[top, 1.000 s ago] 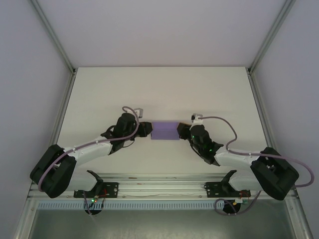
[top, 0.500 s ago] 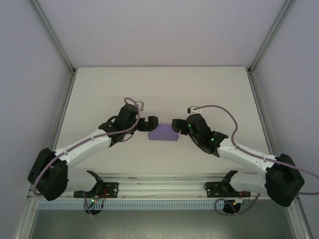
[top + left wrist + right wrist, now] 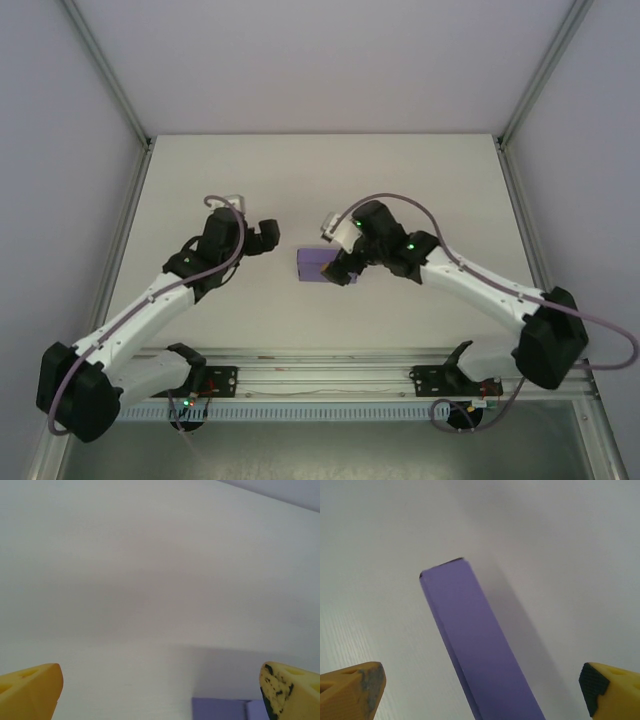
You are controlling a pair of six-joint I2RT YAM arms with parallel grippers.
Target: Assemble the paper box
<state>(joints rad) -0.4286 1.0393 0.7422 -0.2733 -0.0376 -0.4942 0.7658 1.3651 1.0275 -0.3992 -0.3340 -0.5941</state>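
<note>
the lavender thin-card paper box [image 3: 318, 265] lies flat on the white table [image 3: 330, 180], near the middle, between the two arms. it looks folded up into a small closed rectangle. in the right wrist view the paper box [image 3: 480, 645] runs as a long purple slab with one short end shut and its edges crisp; the near end is cut off by the frame, so i can't tell whether that flap is tucked.

judging by that, the folding looks done or nearly so, and the step in hand is working on at the box with the right arm. to do it well, that arm should not drag sideways, so that no finger catches an edge and springs a flap. the hidden end is worth a check before calling it finished.

the right gripper [image 3: 340, 270] hangs over the box's right end, jaws spread as wide as they go, the box below the gap, nothing gripped. the left gripper [image 3: 270, 234] sits apart to the box's left, jaws just as wide and empty, a purple corner [image 3: 220, 709] low in its wrist view.
</note>
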